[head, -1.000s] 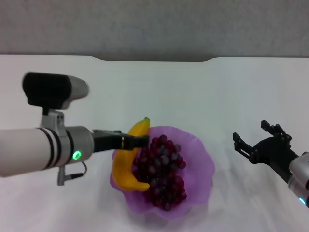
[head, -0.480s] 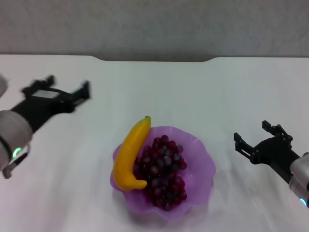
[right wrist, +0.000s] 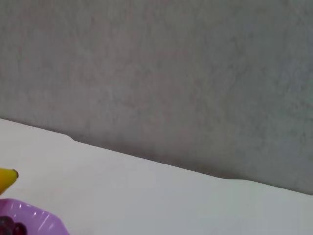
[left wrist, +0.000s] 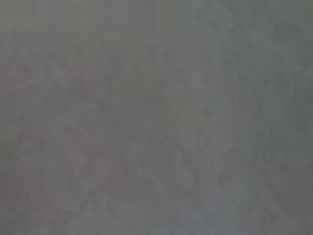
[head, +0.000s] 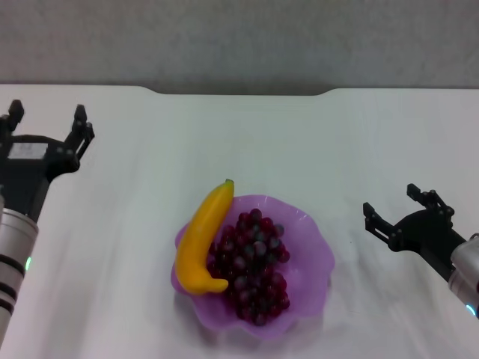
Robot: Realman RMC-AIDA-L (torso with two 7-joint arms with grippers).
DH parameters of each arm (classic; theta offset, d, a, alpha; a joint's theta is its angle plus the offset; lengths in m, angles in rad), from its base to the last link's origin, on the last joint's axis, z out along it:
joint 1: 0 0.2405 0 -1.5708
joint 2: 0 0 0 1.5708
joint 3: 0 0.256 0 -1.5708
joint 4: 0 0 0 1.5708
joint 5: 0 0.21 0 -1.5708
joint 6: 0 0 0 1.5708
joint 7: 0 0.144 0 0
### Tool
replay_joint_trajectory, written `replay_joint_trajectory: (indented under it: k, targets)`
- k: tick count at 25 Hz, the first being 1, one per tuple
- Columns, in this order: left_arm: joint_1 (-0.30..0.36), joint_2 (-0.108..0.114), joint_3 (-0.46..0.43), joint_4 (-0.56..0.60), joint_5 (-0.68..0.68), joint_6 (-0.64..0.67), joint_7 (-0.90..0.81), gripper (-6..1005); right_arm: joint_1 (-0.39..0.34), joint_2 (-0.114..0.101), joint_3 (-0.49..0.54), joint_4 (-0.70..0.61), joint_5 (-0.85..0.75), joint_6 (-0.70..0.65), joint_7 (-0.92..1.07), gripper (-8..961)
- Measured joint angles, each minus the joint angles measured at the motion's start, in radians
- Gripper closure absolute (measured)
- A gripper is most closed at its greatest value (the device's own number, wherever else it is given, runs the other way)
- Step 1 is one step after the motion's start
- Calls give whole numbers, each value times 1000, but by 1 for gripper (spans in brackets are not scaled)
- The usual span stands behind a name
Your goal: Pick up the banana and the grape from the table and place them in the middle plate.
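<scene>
- The left tool point(head: 46, 123) is raised over the far left of the white surface point(head: 247, 142), its fingers spread with nothing between them, well apart from the fruit.
- The left wrist view shows only a plain grey field.
- The surface is a flat white top with a shallow notch in its far edge; behind it stands a mottled grey wall point(head: 239, 41), which also fills most of the right wrist view.
- The banana point(head: 200, 238) lies in the middle plate point(head: 310, 254), along its left side, with the stem end poking out past the far rim.
- The grape point(head: 253, 265) bunch lies in the plate's centre, touching the banana.
- The right tool point(head: 408, 212) sits low at the right, near the plate but clear of it, fingers spread and empty.
</scene>
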Motion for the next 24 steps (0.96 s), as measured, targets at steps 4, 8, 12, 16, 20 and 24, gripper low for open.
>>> replay_joint_trajectory:
  k: [4,8,12,16,20,24]
  targets:
    - [-126,2,-8,275,11,107,-226,114,2,1,1,1,0,0,0,61]
    - [-215,-1,2,554,54,223,-479,115,4,0,5,3,0,0,0,61]
    - [-225,-5,9,666,61,234,-634,116,5,1,7,-3,0,-22,0,61]
    - [-234,-6,72,699,61,213,-678,117,-2,2,7,-6,5,-42,0,61]
    - [-241,-12,86,702,24,185,-610,118,2,2,7,-6,15,-40,0,61]
    - [-256,-11,83,704,19,154,-609,118,-5,2,7,-8,16,-47,-1,61]
